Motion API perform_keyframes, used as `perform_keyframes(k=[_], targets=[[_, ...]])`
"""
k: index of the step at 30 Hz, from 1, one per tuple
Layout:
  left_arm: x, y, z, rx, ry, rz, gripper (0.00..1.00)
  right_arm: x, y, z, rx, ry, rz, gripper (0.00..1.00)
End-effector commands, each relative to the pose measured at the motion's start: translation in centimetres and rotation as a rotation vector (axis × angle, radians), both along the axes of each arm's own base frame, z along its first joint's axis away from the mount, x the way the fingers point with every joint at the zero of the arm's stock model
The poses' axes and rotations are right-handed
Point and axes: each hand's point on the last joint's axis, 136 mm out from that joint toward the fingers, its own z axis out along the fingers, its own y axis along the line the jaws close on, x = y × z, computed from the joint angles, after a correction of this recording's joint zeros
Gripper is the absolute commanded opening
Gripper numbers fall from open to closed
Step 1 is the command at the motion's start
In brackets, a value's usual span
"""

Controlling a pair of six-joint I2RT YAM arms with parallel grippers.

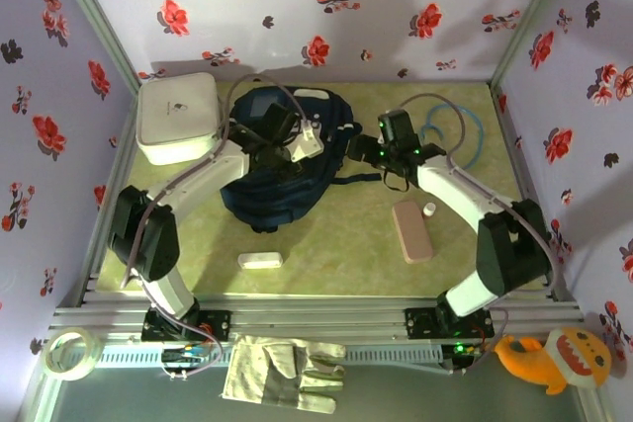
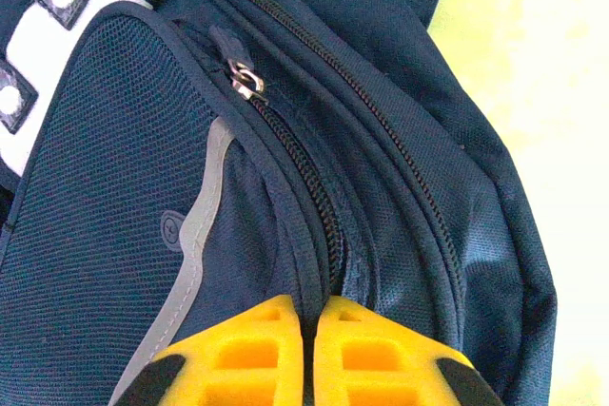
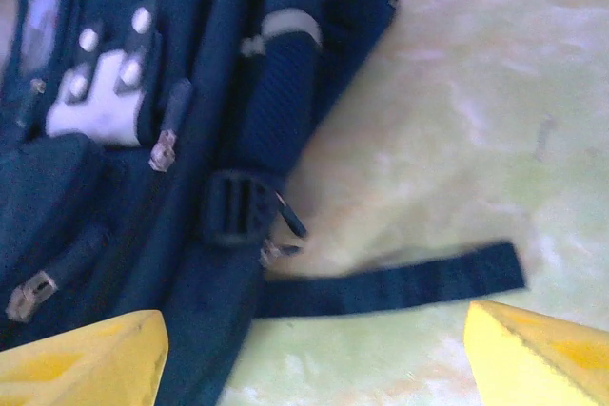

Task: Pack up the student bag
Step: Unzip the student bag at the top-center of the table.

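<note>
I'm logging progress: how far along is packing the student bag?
Done: nothing visibly packed; the pink case and white bar lie on the table, and the student bag's zipper looks closed. In hand: the left gripper is pinched shut on the zipper seam; the right gripper hovers open beside a strap. Left: open the bag, load the items.

- Robot test booth, lab-like: floral-papered panels (image 1: pixel 346 7) close the left, far and right sides.
- Aluminium frame rail (image 1: pixel 326 318) at the near edge carries the left arm (image 1: pixel 148 234) and right arm (image 1: pixel 504 244).
</note>
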Motion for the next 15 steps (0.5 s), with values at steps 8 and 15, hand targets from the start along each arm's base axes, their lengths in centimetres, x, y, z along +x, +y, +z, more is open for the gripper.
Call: perform_keyframes(k=[8, 15], targets=[[-1.0, -0.8, 3.8, -0.165, -0.034, -0.001, 0.05, 3.9, 5.6, 0.9, 0.045, 0.053, 0.124, 0.66], [-1.5, -0.7, 3.1, -0.164, -0.011, -0.001, 0.06, 7.0, 7.1, -0.9, 0.0, 0.074, 0.136, 0.51]])
